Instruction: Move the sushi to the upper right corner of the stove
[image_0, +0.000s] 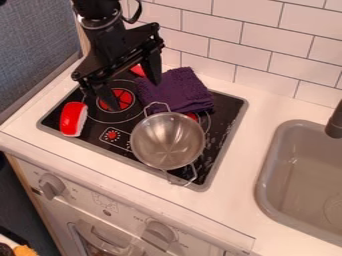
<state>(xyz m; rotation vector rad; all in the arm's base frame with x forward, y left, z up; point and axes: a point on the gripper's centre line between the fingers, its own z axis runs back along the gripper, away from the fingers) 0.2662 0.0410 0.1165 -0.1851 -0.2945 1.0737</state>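
White counter (242, 155): held the stove and the sink, below a tiled wall (267, 40).
Black stove (228, 107): lay left of the sink.
Grey sink (294, 152): sat at the view's right edge.
Black gripper (132, 94): hung over the stove's left part — claw released, fingers apart.
Steel pot (167, 140): stood upright on the stove.
Purple cloth (177, 90): lay bunched just behind the pot.
Red-and-white sushi (73, 119): rested near the stove's left edge — apart from the claw.
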